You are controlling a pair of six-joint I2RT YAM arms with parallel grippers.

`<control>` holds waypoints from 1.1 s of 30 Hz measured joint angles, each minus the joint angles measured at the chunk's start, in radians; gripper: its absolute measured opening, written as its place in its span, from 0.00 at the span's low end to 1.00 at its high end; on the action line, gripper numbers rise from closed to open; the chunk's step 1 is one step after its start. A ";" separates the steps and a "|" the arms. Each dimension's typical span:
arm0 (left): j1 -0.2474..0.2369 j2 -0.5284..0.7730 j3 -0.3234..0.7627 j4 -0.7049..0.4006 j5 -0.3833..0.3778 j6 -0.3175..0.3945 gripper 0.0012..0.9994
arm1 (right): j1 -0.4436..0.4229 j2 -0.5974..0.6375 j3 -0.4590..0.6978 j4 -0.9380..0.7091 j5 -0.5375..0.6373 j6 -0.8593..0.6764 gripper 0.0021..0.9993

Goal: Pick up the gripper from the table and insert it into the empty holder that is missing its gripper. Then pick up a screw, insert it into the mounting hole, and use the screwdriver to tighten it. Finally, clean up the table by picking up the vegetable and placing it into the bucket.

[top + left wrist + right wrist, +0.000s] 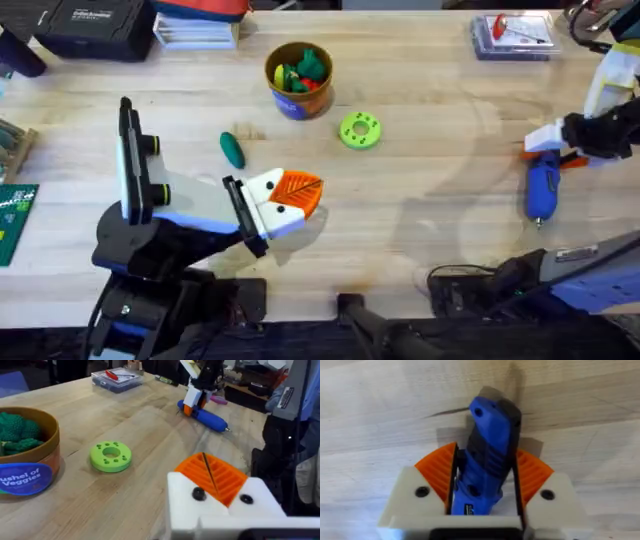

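Closest to me, the left gripper (298, 196) hangs low over the table (420, 230), its orange pads pressed together on nothing. Beyond its tips sits the bucket (298, 80), already stuffed with toy greens, and just to one side of the fingers lies the vegetable (232, 149), not yet cleaned up. Far across from it, the right gripper (485, 491) is clamped around the screwdriver (487, 460), which lies along the wood (tip pointing toward the arm bases). I'd judge the screwdriver step is in hand; tidying remains.
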 joint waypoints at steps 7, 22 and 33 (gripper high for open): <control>0.000 0.000 0.000 0.000 0.000 0.000 0.00 | 0.001 0.000 0.000 -0.005 -0.001 -0.001 0.02; 0.000 0.000 0.000 0.000 -0.012 0.000 0.00 | 0.002 -0.097 -0.005 -0.053 0.056 0.027 0.03; 0.000 0.000 0.000 0.000 -0.022 0.000 0.00 | 0.002 -0.519 -0.006 0.088 -0.017 0.145 0.03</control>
